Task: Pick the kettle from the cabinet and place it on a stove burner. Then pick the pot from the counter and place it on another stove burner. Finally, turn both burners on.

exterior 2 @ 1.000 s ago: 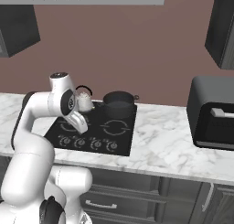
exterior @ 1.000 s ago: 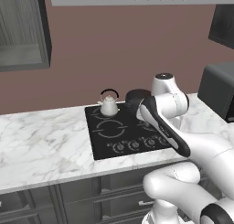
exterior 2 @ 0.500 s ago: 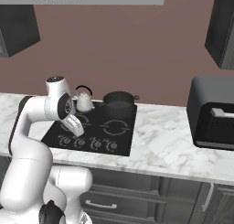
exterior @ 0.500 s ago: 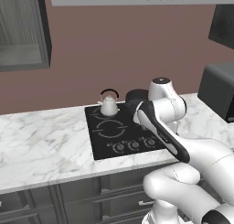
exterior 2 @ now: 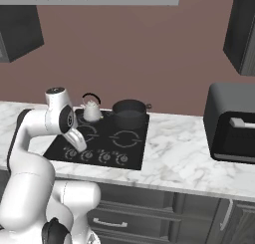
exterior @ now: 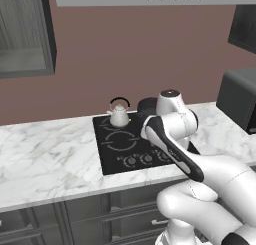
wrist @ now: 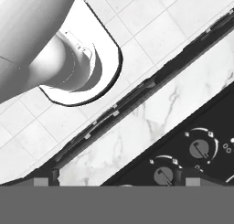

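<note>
- Black glass cooktop [exterior: 125, 146] sits in the white marble tabletop [exterior: 45, 159], with a row of round knobs [exterior 2: 102, 156] along its front edge.
- Pale kettle [exterior: 119, 116] stands upright on the back left burner; its thin black handle arches over the lid. In the right base view the kettle [exterior 2: 91, 111] is just beside the pot.
- Dark pot [exterior 2: 129, 113] rests on the back right burner, next to the kettle. In the left base view only a part of the pot [exterior: 146, 105] shows behind the arm.
- Front burner rings [exterior 2: 127, 137] are bare.
- White arm bends low over the front of the cooktop, its forearm slanting down toward the knob row.
- From the hand view, two knobs [wrist: 200, 149] lie near the lower right, with the tabletop's marble edge [wrist: 151, 122] running diagonally past them and pale floor tiles [wrist: 151, 22] beyond.
- Whether the hand is spread or pressed together, I cannot tell.
- Dark boxy appliance [exterior 2: 231, 123] stands on the tabletop, well apart to the right.
</note>
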